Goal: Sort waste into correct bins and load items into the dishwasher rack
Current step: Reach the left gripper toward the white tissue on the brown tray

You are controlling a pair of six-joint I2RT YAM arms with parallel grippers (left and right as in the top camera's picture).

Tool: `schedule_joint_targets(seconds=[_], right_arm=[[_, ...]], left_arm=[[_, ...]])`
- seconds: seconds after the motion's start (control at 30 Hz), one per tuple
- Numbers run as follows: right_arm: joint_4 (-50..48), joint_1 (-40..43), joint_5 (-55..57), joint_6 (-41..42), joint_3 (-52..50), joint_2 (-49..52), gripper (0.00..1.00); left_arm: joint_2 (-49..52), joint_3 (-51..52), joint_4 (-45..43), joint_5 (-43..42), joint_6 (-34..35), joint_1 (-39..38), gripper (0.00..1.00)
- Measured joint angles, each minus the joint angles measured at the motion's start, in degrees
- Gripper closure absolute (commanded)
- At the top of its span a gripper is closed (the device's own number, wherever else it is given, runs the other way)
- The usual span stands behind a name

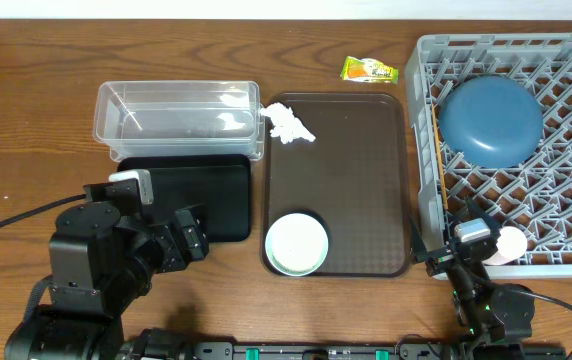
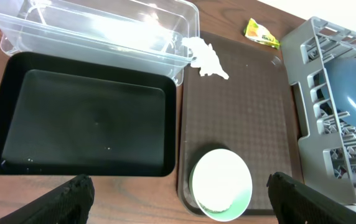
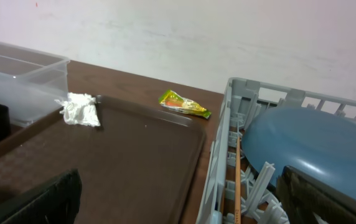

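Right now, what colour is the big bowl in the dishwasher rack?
Plain slate blue. The large bowl shows best in the overhead view.

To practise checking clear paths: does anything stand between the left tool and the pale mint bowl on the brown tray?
Nothing visible does. The open left tool hangs over the shallow black rectangular tray; the pale mint-white bowl sits nearby in the flat brown serving tray. Only the trays' rims lie between.

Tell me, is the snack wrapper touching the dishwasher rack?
Apart. The overhead view shows a strip of bare table between the snack wrapper and the dishwasher rack.
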State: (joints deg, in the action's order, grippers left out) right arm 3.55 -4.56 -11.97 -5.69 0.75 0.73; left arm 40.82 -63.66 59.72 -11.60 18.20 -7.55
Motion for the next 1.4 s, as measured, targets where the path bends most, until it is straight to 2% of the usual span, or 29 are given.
schedule_joint_targets(seconds=[0.33, 0.57, 0.77, 0.87, 1.03, 1.23, 1.4], right_arm=[[0.0, 0.0, 0.0, 0.0, 0.0, 0.0, 0.01], [-0.04, 0.0, 0.0, 0.0, -0.04, 0.0, 0.01], [-0.07, 0.0, 0.0, 0.0, -0.04, -0.02, 0.01], [-0.09, 0.0, 0.02, 0.0, -0.04, -0.02, 0.01], [-0.15, 0.0, 0.0, 0.0, -0.07, -0.02, 0.01], [-0.13, 0.0, 0.0, 0.0, -0.09, -0.02, 0.01], [-0.15, 0.0, 0.0, 0.0, -0.09, -0.04, 0.01]], left_arm=[[0.0, 0.0, -0.76, -0.26, 1.07, 0.0, 0.09], [0.0, 0.0, -11.8, -1.53, 8.7, 0.0, 0.09], [2.38, -0.09, -16.65, -3.8, 9.4, -0.15, 0.1], [9.14, -0.24, -14.78, -5.81, 7.39, -2.58, 0.09], [24.98, -0.22, -16.79, -5.4, 3.74, -11.54, 0.09], [40.7, -0.15, -30.8, 4.2, 0.17, -22.03, 0.09], [53.31, -1.4, -42.34, 10.45, -2.43, -23.8, 0.09]])
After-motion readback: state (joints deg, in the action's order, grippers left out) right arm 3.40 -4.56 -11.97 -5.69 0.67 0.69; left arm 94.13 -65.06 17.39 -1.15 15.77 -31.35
